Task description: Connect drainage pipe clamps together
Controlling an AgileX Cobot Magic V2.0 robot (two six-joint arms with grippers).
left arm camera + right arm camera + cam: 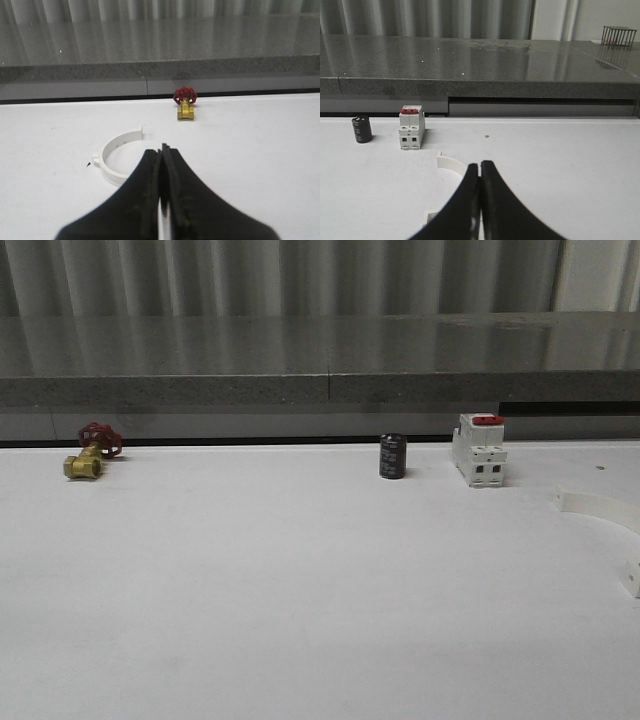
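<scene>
One clamp half (116, 159) lies flat on the table (250, 165) just ahead of the left gripper (161, 165), slightly to its left, and the other half (451, 164) lies just ahead of the right gripper (480, 175). Both grippers are pressed narrow and hold nothing, so pickup probably has not begun. Beyond the halves stand a valve (185, 103), breaker (411, 127) and capacitor (362, 129), leaving bare table between the hands for joining.
</scene>
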